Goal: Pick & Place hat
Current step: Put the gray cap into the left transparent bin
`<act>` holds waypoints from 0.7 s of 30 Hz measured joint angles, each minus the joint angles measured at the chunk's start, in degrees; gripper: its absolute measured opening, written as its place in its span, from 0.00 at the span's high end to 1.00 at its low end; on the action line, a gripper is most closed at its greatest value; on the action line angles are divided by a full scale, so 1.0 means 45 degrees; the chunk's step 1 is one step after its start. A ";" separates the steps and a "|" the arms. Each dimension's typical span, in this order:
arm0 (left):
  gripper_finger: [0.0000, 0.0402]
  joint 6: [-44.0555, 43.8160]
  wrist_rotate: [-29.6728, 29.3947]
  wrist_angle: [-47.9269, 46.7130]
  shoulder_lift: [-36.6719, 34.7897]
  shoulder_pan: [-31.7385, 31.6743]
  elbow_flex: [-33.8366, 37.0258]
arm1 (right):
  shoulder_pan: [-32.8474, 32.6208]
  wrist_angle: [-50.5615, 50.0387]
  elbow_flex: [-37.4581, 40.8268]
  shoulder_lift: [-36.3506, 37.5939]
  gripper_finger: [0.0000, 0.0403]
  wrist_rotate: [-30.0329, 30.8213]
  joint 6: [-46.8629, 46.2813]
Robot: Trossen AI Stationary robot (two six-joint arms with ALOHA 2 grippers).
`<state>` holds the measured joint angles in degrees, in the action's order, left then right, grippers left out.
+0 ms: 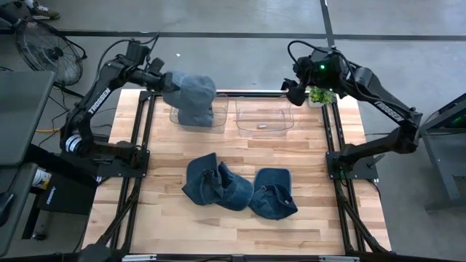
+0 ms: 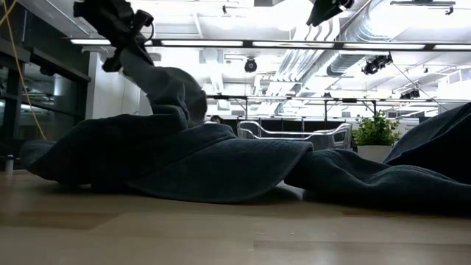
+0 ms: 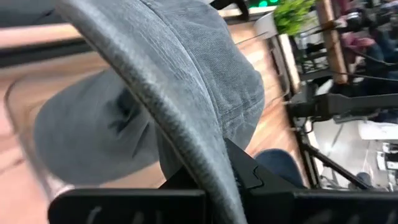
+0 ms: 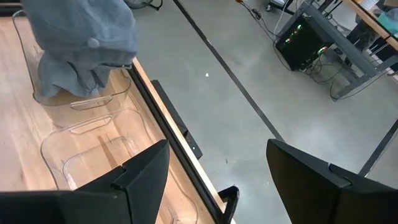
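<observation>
A light grey-blue hat hangs from my left gripper over the left clear bin. It also shows in the low view, hat below gripper. The left gripper is shut on it. Three dark blue hats lie on the wooden table, two near the middle and one to their right, their brims flat on the boards. My right gripper is open and raised near the table's far right edge, touching nothing. My left gripper holds the grey-blue hat by its stitched brim, pinched between the two fingers. It comes at it from the table's left side, above the bin. The crown hangs below the gripper, and its lower folds reach into the left bin.
A second clear bin stands right of the first along the far edge. A small potted plant sits at the far right corner. Black frame rails run down both sides of the table. Bare boards lie along the near edge.
</observation>
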<state>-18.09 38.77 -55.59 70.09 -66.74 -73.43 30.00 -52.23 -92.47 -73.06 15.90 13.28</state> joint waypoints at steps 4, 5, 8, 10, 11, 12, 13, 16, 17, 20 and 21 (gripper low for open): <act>0.99 -0.0015 -0.0023 -0.0881 -0.0331 0.0000 0.0000 | 0.0000 -0.0005 0.0000 -0.0228 0.35 -0.0042 -0.0005; 0.99 -0.0015 -0.0018 -0.0942 -0.0435 0.0000 0.0005 | -0.0004 -0.0005 0.0000 -0.0287 0.35 -0.0043 -0.0005; 0.99 -0.0042 0.0008 -0.1032 -0.0821 0.0000 -0.0027 | -0.0005 -0.0006 0.0000 -0.0480 0.35 -0.0048 -0.0005; 0.99 -0.0151 -0.0045 -0.1056 -0.1011 0.0000 -0.0214 | -0.0005 -0.0008 0.0000 -0.0607 0.35 -0.0055 -0.0002; 0.99 -0.0304 -0.0071 -0.1063 -0.1097 0.0000 -0.0356 | -0.0005 -0.0010 0.0000 -0.0662 0.35 -0.0110 -0.0004; 0.99 -0.0379 -0.0079 -0.1150 -0.1154 0.0000 -0.0523 | -0.0005 -0.0010 0.0000 -0.0708 0.35 -0.0194 -0.0005; 0.99 -0.0375 -0.0097 -0.1277 -0.1206 0.0000 -0.0707 | -0.0005 -0.0005 0.0000 -0.0763 0.35 -0.0295 -0.0002; 0.99 -0.0369 -0.0406 -0.1599 -0.1324 0.0000 -0.1327 | -0.0005 -0.0007 0.0000 -0.0856 0.35 -0.0340 0.0000; 0.99 -0.0366 -0.0450 -0.1721 -0.1327 0.0000 -0.1525 | -0.0005 -0.0005 0.0002 -0.0858 0.35 -0.0336 0.0008; 0.99 -0.0228 -0.0521 -0.2144 -0.1317 0.0000 -0.1993 | -0.0005 0.0045 0.0005 -0.0853 0.35 -0.0328 0.0016; 0.99 -0.0224 -0.0521 -0.2162 -0.1317 0.0000 -0.2128 | 0.0001 0.0042 0.0005 -0.0853 0.35 -0.0299 0.0026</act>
<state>-19.09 36.42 -65.31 64.16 -66.74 -83.00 30.00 -52.04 -92.44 -76.90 14.55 13.39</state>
